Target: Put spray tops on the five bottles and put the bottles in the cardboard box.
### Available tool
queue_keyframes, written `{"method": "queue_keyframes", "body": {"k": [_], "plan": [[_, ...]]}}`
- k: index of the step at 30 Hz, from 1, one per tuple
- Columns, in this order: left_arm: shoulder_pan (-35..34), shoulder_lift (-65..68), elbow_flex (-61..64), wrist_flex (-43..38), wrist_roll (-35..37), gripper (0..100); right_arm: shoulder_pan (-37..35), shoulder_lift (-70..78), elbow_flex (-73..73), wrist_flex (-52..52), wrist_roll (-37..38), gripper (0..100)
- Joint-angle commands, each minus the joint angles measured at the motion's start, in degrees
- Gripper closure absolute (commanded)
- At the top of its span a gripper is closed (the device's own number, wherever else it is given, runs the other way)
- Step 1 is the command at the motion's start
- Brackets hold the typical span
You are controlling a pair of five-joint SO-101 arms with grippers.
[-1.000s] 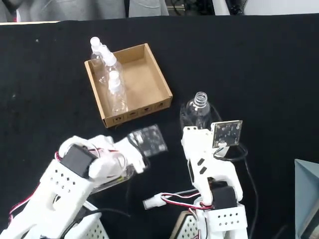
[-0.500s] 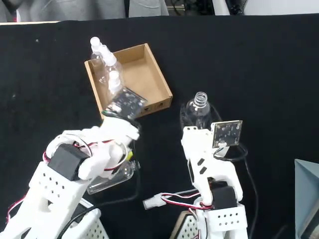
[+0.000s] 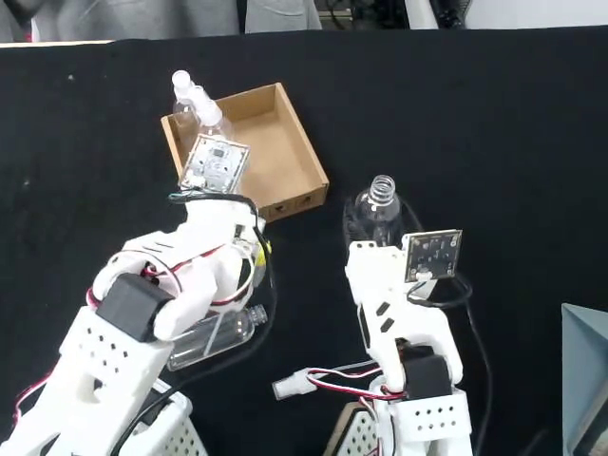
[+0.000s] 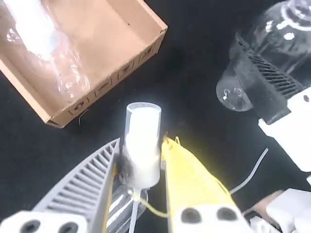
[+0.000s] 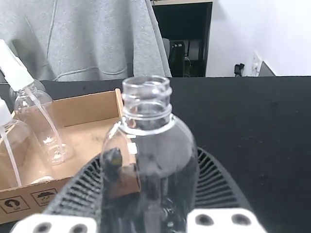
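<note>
My left gripper (image 4: 141,148) is shut on a white spray top (image 4: 142,141), held upright above the table close to the cardboard box (image 4: 104,87). In the high view that gripper (image 3: 249,255) hangs by the box's (image 3: 285,142) near corner. Capped bottles (image 3: 195,100) stand in the box, partly hidden by the left wrist. My right gripper (image 5: 150,194) is shut on an upright clear bottle (image 5: 148,150) with a bare threaded neck, standing right of the box (image 3: 380,204). Another uncapped bottle (image 3: 223,331) lies on the table under the left arm.
A loose spray top (image 3: 293,385) with its tube lies between the two arm bases. A grey object (image 3: 584,370) sits at the right edge. The black table stretches open behind and to the right of the box.
The left arm has risen from the lying bottle and swung toward the box, carrying the spray top. The lying bottle stays on the table. The right arm and its bottle have not moved.
</note>
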Motion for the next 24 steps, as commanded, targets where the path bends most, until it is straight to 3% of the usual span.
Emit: {"method": "queue_keyframes", "body": {"k": [1,13,24], "plan": [[-2.6,-3.3,1.3,-4.1,2.7,97,1.1,-2.6,-0.2,-1.4,1.2,90.0],[-11.6,-31.7,17.6,-17.2,13.4,97,-1.1,-2.7,-0.2,0.4,5.2,90.0],[-18.8,-50.5,30.3,-26.3,17.4,97,-2.8,-2.7,-0.2,1.4,5.2,90.0]]}}
